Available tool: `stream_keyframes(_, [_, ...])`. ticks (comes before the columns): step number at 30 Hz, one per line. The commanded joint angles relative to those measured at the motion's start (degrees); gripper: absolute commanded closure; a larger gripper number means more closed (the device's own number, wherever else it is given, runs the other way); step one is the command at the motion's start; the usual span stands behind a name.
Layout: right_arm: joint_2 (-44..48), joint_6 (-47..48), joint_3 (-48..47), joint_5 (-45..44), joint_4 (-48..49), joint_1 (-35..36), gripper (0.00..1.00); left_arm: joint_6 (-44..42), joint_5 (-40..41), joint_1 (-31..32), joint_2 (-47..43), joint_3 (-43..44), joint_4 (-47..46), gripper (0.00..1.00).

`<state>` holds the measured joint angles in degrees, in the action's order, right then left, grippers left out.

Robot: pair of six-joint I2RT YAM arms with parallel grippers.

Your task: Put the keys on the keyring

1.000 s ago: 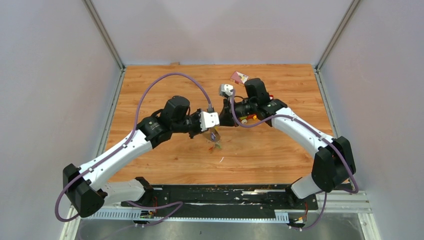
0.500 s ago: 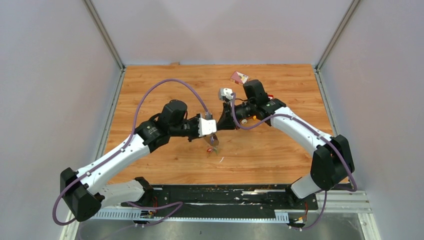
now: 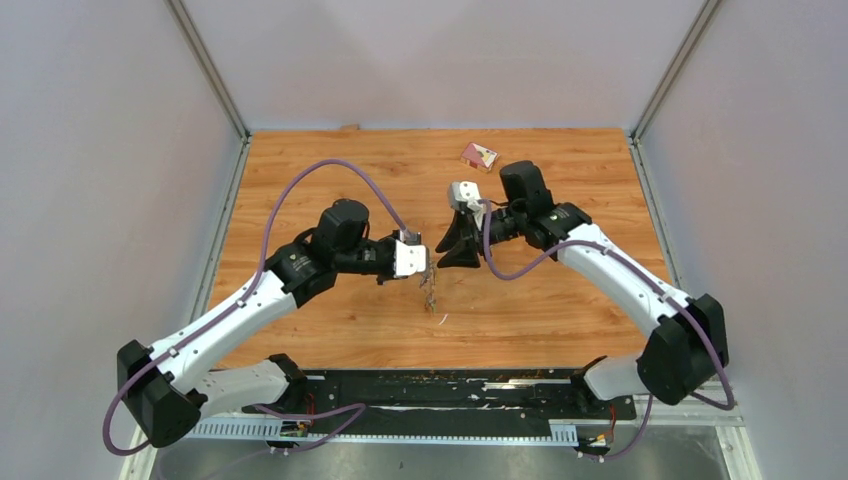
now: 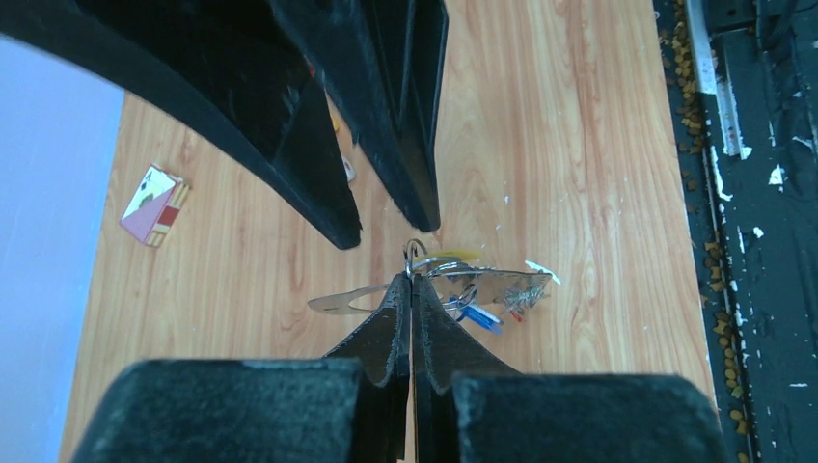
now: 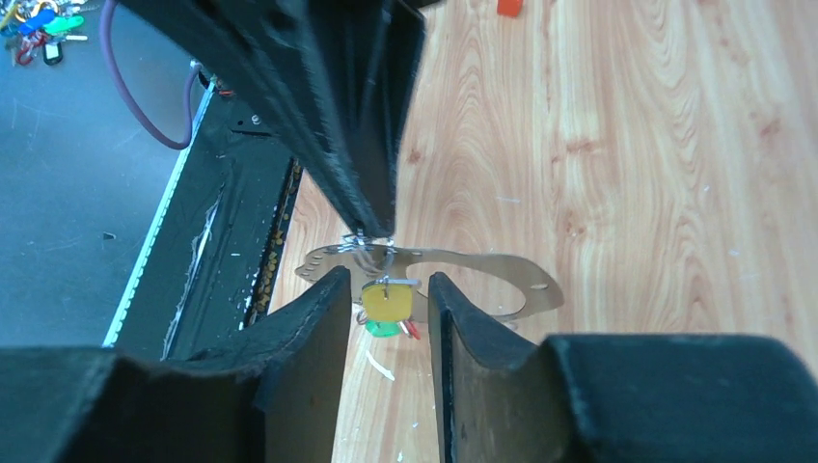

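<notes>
Above the table (image 3: pixel 560 180), left gripper (image 4: pixel 412 285) clamps the keyring (image 5: pixel 535 273); right gripper (image 5: pixel 388 280), half-open and empty, should back off the keys (image 5: pixel 388 301) without snagging

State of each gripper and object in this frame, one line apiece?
Left gripper: shut on the flat grey metal keyring.
Right gripper: open, holding nothing.
Keyring: in the air above the wooden table.
Yellow-tagged silvery key: hanging between the right fingers, untouched.
Red-and-white block: lying near the table's far edge.
</notes>
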<state>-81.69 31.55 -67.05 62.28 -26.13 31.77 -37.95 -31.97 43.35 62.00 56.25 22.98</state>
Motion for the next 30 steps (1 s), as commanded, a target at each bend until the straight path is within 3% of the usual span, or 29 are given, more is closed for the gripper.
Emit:
stream_keyframes(1, [6.5, 5.8, 1.4, 1.1, 0.0, 0.6, 0.62, 1.9, -6.0, -1.9, -1.7, -0.9, -6.4, 1.00])
stream_keyframes(17, [10.2, 6.1, 5.0, -5.7, 3.1, 2.8, 0.62, 14.0, -14.2, -3.9, -1.6, -4.4, -15.5, 1.00])
stream_keyframes(24, [9.6, 5.8, 5.1, -6.7, 3.9, 3.8, 0.72, 15.7, -14.6, -4.0, -1.6, -5.1, -17.0, 1.00])
stream_keyframes(30, [9.3, 6.2, 5.5, -6.6, 3.5, 4.1, 0.73, 16.2, -14.5, -4.2, -1.9, -5.3, -17.5, 1.00])
